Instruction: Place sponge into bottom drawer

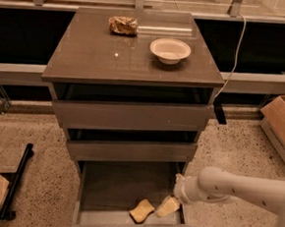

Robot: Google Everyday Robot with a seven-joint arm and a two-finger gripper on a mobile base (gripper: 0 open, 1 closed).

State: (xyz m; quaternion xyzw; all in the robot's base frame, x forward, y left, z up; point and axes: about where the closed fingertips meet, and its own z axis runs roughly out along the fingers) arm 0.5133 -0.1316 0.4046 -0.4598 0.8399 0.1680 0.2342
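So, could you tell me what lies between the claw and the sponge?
Only a bare strip of floor in the bottom drawer, as the camera view shows; the claw sits beside the sponge.

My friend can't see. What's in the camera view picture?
A yellow sponge lies in the open bottom drawer of a grey-brown cabinet, with the robot's gripper just beside it. On top sit a bowl and a wrapper.

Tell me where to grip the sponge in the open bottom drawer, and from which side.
Probably across its shorter width, straight down from above: the sponge lies flat on the bottom drawer floor, leaving only its side edges to pinch. The hand sits close beside it, inside the drawer.
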